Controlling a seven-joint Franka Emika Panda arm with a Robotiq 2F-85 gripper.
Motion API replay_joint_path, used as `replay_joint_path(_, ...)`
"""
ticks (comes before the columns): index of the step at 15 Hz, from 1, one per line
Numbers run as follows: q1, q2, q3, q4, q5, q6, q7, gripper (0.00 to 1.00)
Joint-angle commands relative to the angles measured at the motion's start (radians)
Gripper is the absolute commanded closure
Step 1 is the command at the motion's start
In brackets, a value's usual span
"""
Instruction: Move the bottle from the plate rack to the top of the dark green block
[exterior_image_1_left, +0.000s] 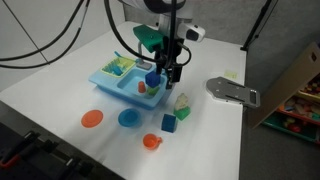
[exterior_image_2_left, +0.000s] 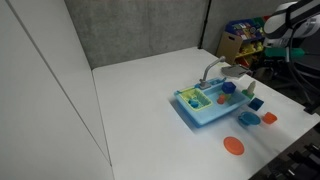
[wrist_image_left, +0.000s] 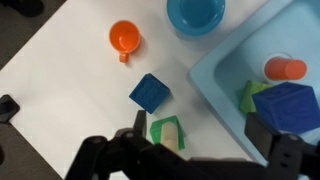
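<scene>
The dark green block (wrist_image_left: 160, 128) stands on the white table just beside the light blue sink (wrist_image_left: 222, 80). The pale bottle (wrist_image_left: 169, 134) rests on top of the block, and both show in an exterior view, bottle (exterior_image_1_left: 182, 99) on block (exterior_image_1_left: 183, 109). My gripper (wrist_image_left: 200, 132) is open, with its fingers on either side of the block and the sink edge, holding nothing. It hangs above the sink's near edge (exterior_image_1_left: 172, 76). The yellow-green plate rack (exterior_image_1_left: 118, 65) sits in the sink's far basin, also visible from the opposite side (exterior_image_2_left: 193, 97).
A blue cube (wrist_image_left: 150, 92), an orange cup (wrist_image_left: 124, 38) and a blue bowl (wrist_image_left: 195, 14) lie on the table. Another blue cube (wrist_image_left: 287, 105) and an orange piece (wrist_image_left: 285, 68) are in the sink. An orange disc (exterior_image_1_left: 92, 118) and a grey metal piece (exterior_image_1_left: 232, 92) lie further off.
</scene>
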Motion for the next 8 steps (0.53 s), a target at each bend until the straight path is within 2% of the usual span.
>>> replay_joint_path(1,0.028,-0.139,0.006,-0.096,-0.064,-0.065,-0.069,0.0)
replay_joint_path(5,0.056,-0.25,0.03,-0.12,-0.126,-0.146,-0.15,0.0)
replay_joint_path(8,0.071,-0.306,0.056,-0.093,-0.136,-0.242,-0.195,0.0)
